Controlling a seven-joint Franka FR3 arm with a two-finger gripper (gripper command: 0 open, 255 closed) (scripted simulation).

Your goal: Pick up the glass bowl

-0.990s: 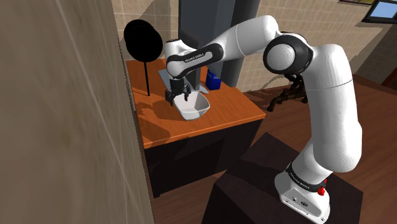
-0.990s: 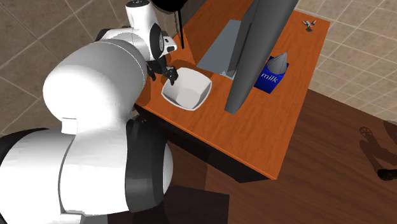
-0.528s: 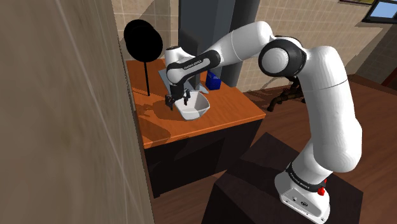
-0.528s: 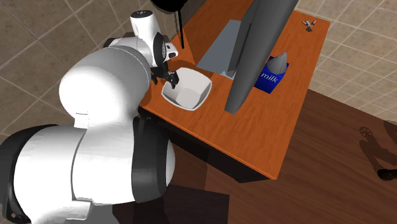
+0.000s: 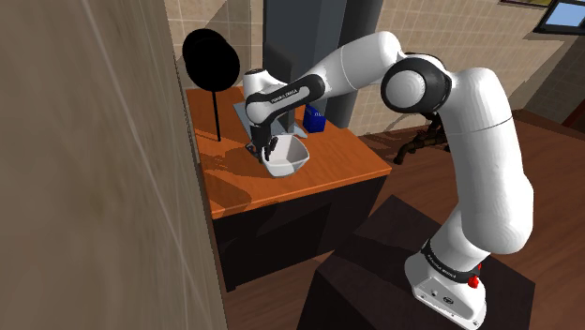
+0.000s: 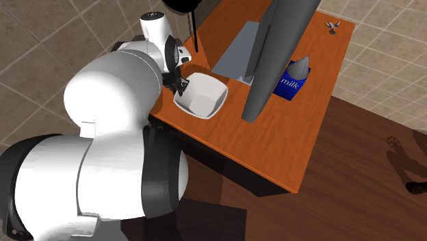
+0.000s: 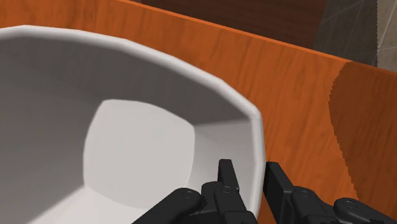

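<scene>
Sitting on the orange desk (image 7: pixel 299 95), the white bowl (image 7: pixel 127 146) has its left rim pinched by the end effector (image 7: pixel 251 167), one finger inside the wall and one outside. The arm (image 5: pixel 356 61) reaches out long, wrist bent downward.

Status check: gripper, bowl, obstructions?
Gripper shut across rim of white bowl. Bowl sits on orange table, not lifted. Milk carton stands apart, nothing blocking.

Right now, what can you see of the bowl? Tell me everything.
The bowl looks plain white, not clear, with a faceted rim, sloping walls and a flat base. It is empty and stands upright on the orange table. The gripper pinches its rim, one finger inside, one outside.
</scene>
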